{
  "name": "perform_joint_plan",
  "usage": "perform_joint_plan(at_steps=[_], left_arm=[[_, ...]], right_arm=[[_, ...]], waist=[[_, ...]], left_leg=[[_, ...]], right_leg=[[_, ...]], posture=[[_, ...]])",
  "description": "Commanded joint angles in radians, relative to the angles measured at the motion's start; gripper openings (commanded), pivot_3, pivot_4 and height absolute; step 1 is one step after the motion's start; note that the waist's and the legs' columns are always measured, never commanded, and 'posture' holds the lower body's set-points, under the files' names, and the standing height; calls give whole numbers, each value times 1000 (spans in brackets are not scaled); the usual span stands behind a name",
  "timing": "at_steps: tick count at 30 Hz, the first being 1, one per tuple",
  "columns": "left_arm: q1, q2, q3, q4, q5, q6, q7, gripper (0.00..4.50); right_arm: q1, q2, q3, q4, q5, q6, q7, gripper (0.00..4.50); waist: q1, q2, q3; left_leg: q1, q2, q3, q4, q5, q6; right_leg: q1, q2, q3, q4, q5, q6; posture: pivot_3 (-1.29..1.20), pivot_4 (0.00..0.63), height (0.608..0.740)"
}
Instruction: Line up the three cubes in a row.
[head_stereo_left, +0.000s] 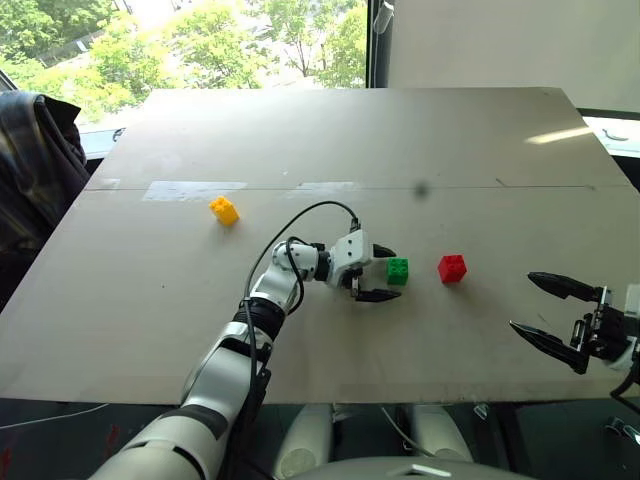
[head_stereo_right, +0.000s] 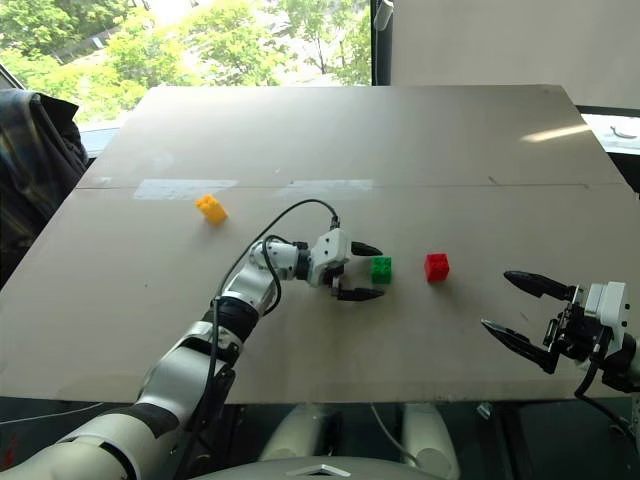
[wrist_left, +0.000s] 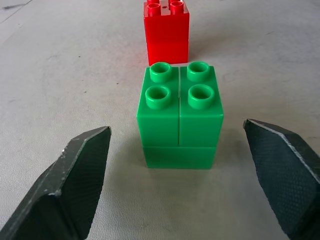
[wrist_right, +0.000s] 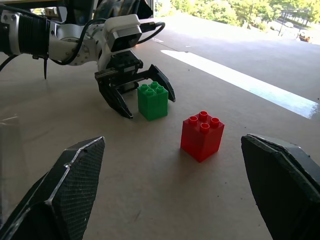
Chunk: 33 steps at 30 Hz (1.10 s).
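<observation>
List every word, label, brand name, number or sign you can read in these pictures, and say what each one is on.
None can be read.
green cube: bare studs and sides, no lettering visible.
red cube: plain, no marks visible.
yellow cube: too small to tell.
left gripper, right gripper: no label legible on the housing or fingers.
table: pale tape strips, no writing.

Grey table, dark cloth beside
</observation>
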Motion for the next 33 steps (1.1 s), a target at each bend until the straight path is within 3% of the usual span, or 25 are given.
perform_joint_plan(at_steps=[1,6,11,13,16,24,33], left_arm=[[47,36,17,-57,-11,10,12,4463],[173,162,51,-370,-82,156,-17,4463],[415,328,181,-814,-250,409,24,4463],[494,345,249,-921,-300,478,97,4463],[606,294,452,-1030,-373,565,336,4463],[643,227,610,-929,-242,544,728,4463],[433,274,558,-523,-114,412,849,4463]], right_arm=[[-13,-8,-15,-19,23,-9,14,4500],[-45,-3,6,-70,42,37,-26,4500],[-118,5,41,-82,68,90,-51,4500],[-134,7,49,-71,75,99,-44,4500],[-165,7,62,-42,90,112,-11,4500],[-208,4,66,17,85,113,13,4500],[-194,4,55,32,63,90,14,4500]], waist=[[-5,0,0],[-32,0,0],[-34,0,1],[-25,0,2],[-5,0,2],[4,0,2],[14,-1,2]], left_leg=[[0,0,0,0,0,0],[0,4,0,-1,0,0],[-1,7,1,-1,0,0],[-1,7,1,-1,0,0],[-2,7,0,-1,0,0],[-2,5,-1,-1,0,0],[-2,2,-1,-1,0,0]], right_leg=[[0,0,0,0,0,0],[-1,2,2,1,0,0],[-3,1,3,1,0,-1],[-3,0,3,0,0,-1],[-3,-2,2,-1,0,-1],[-3,-2,0,-2,0,-1],[-3,-1,-1,-1,0,-1]], posture=[[0,150,740],[0,150,740],[0,150,740],[0,150,740],[0,150,740],[0,150,740],[0,150,740]])
